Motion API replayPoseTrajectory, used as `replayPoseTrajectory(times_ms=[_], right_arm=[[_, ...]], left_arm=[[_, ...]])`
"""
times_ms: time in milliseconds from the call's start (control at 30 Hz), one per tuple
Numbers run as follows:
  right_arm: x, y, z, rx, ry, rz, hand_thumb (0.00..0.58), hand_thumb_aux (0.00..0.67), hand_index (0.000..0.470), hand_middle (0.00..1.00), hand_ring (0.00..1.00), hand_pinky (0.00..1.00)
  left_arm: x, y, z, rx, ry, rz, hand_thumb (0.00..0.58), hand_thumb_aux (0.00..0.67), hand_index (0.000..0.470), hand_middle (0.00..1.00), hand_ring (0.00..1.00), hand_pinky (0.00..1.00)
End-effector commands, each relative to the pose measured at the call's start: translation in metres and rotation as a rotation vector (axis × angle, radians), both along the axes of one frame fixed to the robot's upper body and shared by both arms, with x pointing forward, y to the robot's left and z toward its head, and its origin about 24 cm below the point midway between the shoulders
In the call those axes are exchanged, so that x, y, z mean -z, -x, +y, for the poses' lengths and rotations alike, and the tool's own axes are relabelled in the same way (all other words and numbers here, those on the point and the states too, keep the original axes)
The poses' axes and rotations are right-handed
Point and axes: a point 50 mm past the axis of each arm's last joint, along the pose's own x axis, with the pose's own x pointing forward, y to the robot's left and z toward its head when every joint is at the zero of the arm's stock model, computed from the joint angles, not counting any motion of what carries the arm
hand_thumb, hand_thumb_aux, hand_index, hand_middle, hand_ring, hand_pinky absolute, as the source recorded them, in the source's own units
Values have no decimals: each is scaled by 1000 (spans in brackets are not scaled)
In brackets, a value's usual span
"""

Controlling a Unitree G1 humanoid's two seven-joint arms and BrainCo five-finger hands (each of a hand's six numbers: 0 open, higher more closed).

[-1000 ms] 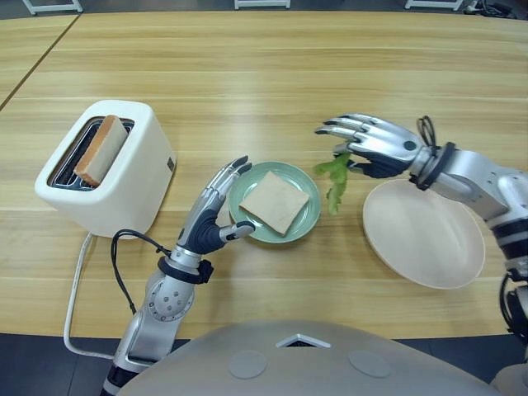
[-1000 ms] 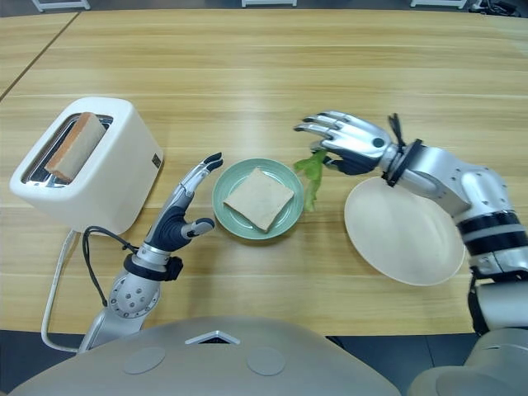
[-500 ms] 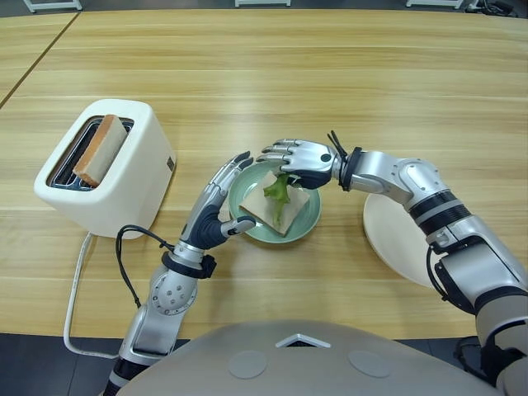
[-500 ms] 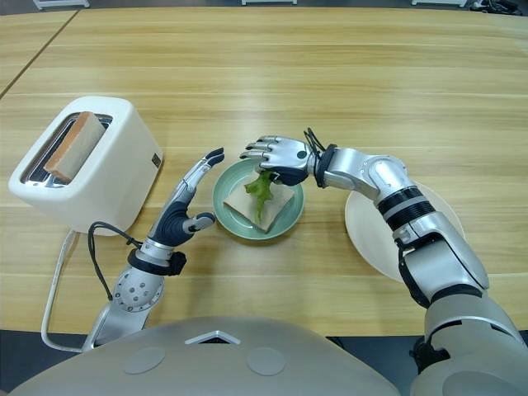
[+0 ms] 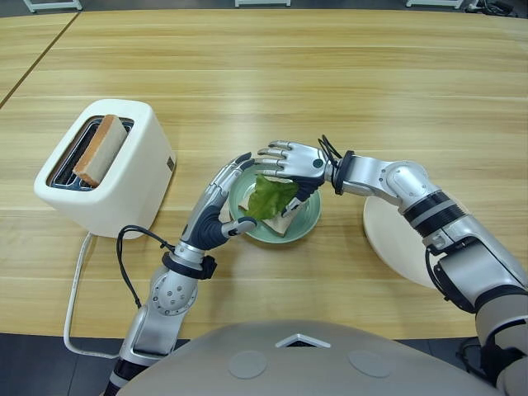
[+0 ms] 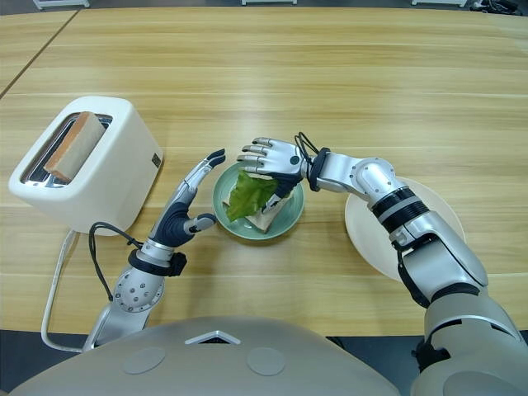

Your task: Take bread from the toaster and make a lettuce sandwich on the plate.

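A white toaster (image 5: 107, 177) stands at the left with one slice of bread (image 5: 101, 148) upright in its slot. The small green plate (image 5: 310, 217) holds another bread slice (image 5: 289, 224), mostly covered by a green lettuce leaf (image 5: 268, 196). My right hand (image 5: 293, 159) hovers over the plate's far side with its fingers stretched out. The leaf's upper edge is tucked under this hand, against the thumb. My left hand (image 5: 216, 205) stands open and upright at the plate's left rim, holding nothing.
A larger beige plate (image 5: 400, 247) lies to the right of the green plate, partly under my right forearm. The toaster's cable (image 5: 124, 264) runs down the table's left side to the near edge. Bare wooden table stretches behind.
The lettuce, which hung narrow from my right hand over the plate, now lies spread across the bread. The right hand shifted slightly left. The left hand stayed put.
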Motion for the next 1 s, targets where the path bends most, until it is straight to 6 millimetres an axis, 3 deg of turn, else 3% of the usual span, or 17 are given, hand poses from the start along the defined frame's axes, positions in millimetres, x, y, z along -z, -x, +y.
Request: replayPoseTrajectory(times_ms=[33,67,133,200,233,267,333,500,533,567,633,867,1000], right_arm=[[-9,-2,-1,-4,11,-41,0,0,0,0,0,0],[-11,-2,-1,-5,7,-43,75,45,31,0,0,0],[-13,-1,-1,-8,-2,-38,441,342,240,0,0,0],[-13,1,-1,-11,-9,-19,521,457,321,0,0,0],[-12,3,-1,-11,-18,-5,579,649,455,0,0,0],[-13,4,-2,-8,-22,3,578,636,446,0,0,0],[-14,5,-6,6,-36,14,493,410,288,0,0,0],[-26,6,-12,27,-90,24,443,344,241,0,0,0],[-28,7,-13,31,-101,27,379,276,194,0,0,0],[-29,8,-13,33,-109,33,62,37,26,0,0,0],[-26,9,-14,38,-108,58,0,0,0,0,0,0],[-19,10,-15,63,-105,113,0,0,0,0,0,0],[9,18,-17,102,-89,320,0,0,0,0,0,0]], left_arm=[[1,1,2,-2,0,15,0,0,0,0,0,0],[1,1,2,-2,-1,15,0,0,0,0,0,0],[1,1,2,-2,-1,16,0,0,0,0,0,0],[1,1,2,-2,0,16,0,0,0,0,0,0],[1,2,2,-2,0,16,0,0,0,0,0,0],[1,2,2,-1,1,17,0,0,0,0,0,0],[1,2,1,0,2,17,0,0,0,0,0,0],[2,2,1,0,5,23,0,0,0,0,0,0],[2,2,1,0,5,25,0,0,0,0,0,0],[2,2,1,0,6,27,0,0,0,0,0,0],[3,2,1,1,8,30,0,0,0,0,0,0],[3,1,1,7,7,34,0,0,0,0,0,0],[3,2,1,6,9,38,0,0,0,0,0,0]])
